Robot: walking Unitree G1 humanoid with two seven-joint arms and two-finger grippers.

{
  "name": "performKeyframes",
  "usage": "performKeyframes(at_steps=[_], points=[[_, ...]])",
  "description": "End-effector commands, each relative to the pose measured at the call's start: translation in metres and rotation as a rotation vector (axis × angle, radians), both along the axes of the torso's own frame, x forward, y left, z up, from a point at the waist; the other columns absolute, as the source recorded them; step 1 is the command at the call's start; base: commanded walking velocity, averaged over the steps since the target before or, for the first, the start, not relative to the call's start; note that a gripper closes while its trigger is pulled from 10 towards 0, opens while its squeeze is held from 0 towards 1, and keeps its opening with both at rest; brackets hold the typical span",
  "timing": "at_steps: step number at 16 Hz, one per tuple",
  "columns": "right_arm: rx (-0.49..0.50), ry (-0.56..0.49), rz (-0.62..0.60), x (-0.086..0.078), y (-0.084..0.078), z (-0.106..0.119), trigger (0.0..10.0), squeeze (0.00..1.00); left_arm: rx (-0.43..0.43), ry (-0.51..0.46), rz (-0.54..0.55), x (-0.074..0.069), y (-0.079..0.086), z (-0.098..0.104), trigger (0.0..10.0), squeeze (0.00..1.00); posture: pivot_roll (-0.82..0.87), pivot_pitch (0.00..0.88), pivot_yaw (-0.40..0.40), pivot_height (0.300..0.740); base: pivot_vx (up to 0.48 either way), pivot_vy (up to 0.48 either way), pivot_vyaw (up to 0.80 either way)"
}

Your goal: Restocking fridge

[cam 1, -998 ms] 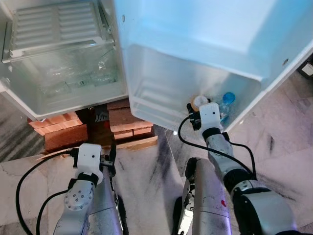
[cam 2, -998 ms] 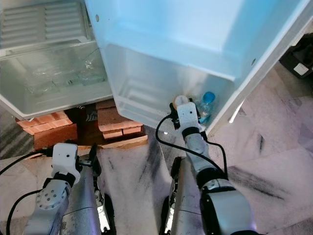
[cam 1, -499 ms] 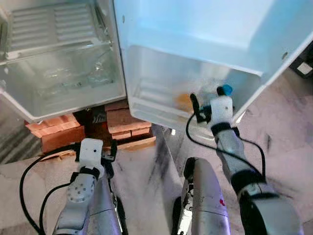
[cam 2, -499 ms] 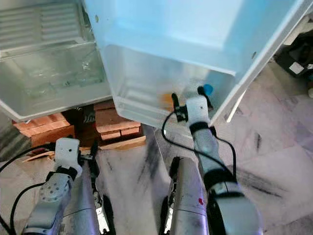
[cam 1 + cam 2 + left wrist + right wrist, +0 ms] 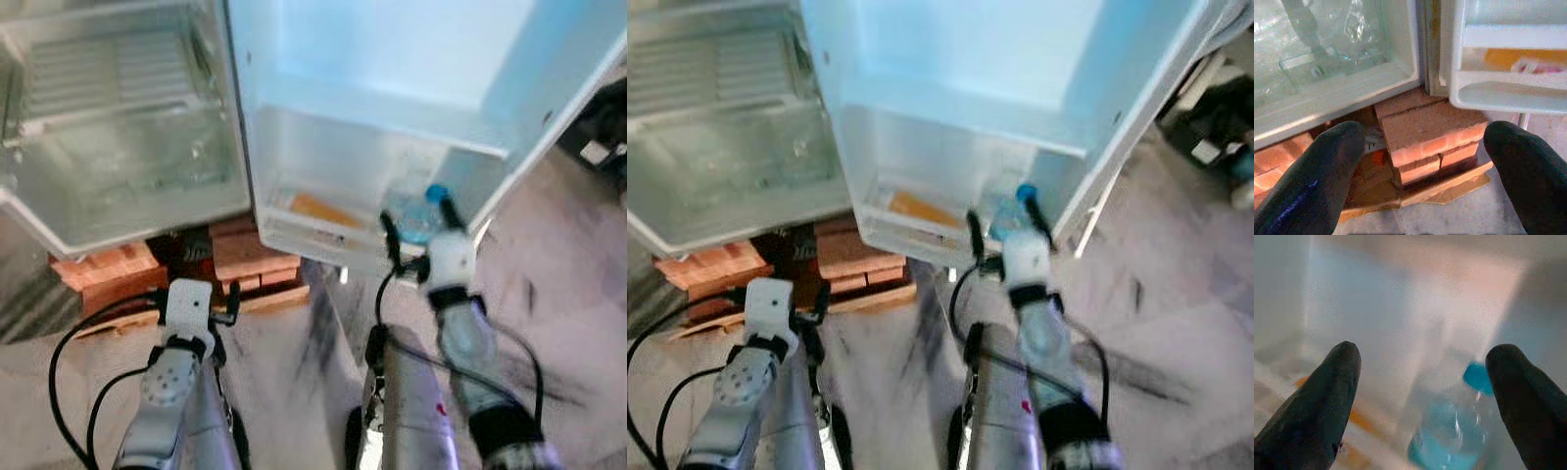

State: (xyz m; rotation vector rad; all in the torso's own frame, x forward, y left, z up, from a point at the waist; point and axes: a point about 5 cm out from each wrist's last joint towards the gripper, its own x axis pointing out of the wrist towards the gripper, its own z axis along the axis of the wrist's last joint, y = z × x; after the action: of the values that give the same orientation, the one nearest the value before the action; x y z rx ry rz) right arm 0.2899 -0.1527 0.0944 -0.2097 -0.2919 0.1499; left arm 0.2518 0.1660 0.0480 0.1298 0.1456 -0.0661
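The fridge stands open, and its door shelf (image 5: 312, 236) holds an orange packet (image 5: 315, 209) lying flat and a clear water bottle (image 5: 419, 213) with a blue cap standing at its right end. My right gripper (image 5: 414, 215) hovers open just in front of the shelf, fingers either side of the bottle but apart from it. The right wrist view shows the bottle (image 5: 1465, 407) blurred between the spread fingertips (image 5: 1327, 391). My left gripper (image 5: 194, 288) hangs low and open near the floor, holding nothing.
A clear crisper drawer (image 5: 127, 181) with a white shelf above it fills the fridge body at left. The fridge rests on red bricks (image 5: 1425, 129) over cardboard. Grey marble floor (image 5: 549, 323) spreads to the right, with dark clutter at the far right.
My right gripper has drawn back out of the door shelf, away from the orange item, which now lies flat left of the bottle. The camera has shifted. The left arm stays low.
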Motion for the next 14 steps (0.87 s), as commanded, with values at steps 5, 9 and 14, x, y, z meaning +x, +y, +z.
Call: performKeyframes(at_steps=[5, 9, 14], points=[[0.076, 0.029, -0.054, -0.009, -0.003, 0.007, 10.0, 1.00, 0.002, -0.001, -0.005, 0.005, 0.001, -0.001, 10.0, 0.00, 0.09, 0.061, -0.045, 0.485, 0.000, 0.000, 0.00], [0.128, 0.086, -0.093, -0.012, -0.007, 0.001, 10.0, 0.00, 0.002, -0.002, -0.009, 0.006, 0.000, -0.002, 10.0, 0.00, 0.09, 0.061, -0.042, 0.485, 0.000, 0.000, 0.00], [0.233, 0.175, -0.163, -0.021, -0.013, -0.008, 10.0, 0.00, -0.001, -0.005, -0.020, 0.004, 0.005, -0.002, 10.0, 0.00, 0.08, 0.041, -0.037, 0.485, 0.000, 0.000, 0.00]])
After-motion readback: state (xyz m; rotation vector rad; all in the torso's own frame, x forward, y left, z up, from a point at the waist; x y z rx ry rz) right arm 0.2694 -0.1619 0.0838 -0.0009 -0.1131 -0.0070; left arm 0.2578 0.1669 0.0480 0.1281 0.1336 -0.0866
